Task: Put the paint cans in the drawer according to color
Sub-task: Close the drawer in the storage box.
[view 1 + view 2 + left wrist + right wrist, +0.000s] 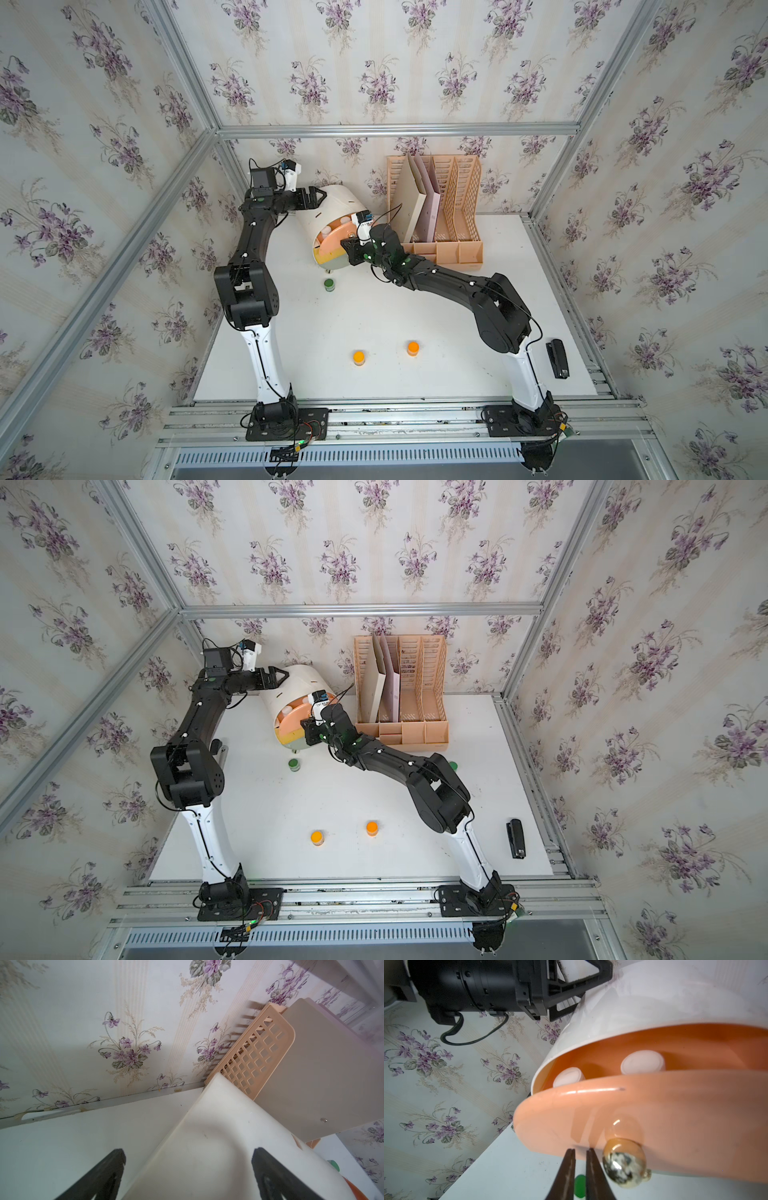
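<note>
Upper centre in a top view, the drawer (336, 203) is standing with its peach front ajar, white-lidded paint cans (642, 1061) sitting inside. The left gripper (322, 195) is straddling its white shell, spread wide; the right gripper (580, 1150), pressed together empty, is hovering beside the gold knob (623, 1164).

- Hiding all but a green sliver of a paint can (453, 765) behind the right arm (399, 762), at three o'clock from the green-lidded can (295, 764).
- Screening the lower parts of two white-lidded cans (567, 1077) (642, 1065) behind the peach drawer front (654, 1109).
- Cropping a green lid (580, 1186) at the picture's edge, between the fingers of the right gripper (580, 1149).
- Leaving mere slivers of the yellow front (321, 257) and grey-green front (337, 262), at six o'clock from the peach one.
</note>
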Robot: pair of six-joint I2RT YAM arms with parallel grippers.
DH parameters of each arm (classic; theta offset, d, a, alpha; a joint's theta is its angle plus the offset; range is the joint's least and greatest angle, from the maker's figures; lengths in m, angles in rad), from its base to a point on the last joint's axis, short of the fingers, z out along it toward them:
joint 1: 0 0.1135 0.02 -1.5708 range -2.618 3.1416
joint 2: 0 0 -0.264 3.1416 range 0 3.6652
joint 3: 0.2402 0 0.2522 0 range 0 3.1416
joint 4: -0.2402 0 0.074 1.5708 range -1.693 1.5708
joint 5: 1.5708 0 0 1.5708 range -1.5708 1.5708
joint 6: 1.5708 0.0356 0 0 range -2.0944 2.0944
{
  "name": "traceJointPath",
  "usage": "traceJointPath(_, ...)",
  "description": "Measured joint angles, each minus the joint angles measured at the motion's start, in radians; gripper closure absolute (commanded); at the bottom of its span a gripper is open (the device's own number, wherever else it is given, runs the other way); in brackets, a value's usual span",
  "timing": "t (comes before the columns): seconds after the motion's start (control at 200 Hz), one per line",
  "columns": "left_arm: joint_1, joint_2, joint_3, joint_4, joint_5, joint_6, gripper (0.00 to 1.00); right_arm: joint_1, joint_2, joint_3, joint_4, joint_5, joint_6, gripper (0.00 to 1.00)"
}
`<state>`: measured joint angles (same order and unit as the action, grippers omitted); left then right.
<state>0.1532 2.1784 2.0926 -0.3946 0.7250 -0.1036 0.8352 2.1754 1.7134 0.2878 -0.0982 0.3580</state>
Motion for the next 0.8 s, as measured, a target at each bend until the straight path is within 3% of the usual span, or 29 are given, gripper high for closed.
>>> traceJointPath(0.574, 0.000, -0.011, -0.006, 0.011, 0.013, 0.019, 0.01, 0.000, 0.112, 0.165, 0.027, 0.026, -0.024, 0.84)
traceJointPath(0.799, -0.001, -0.013, -0.003, 0.005, 0.017, 0.025, 0.01, 0.002, 0.095, 0.143, 0.030, 0.026, -0.037, 0.78)
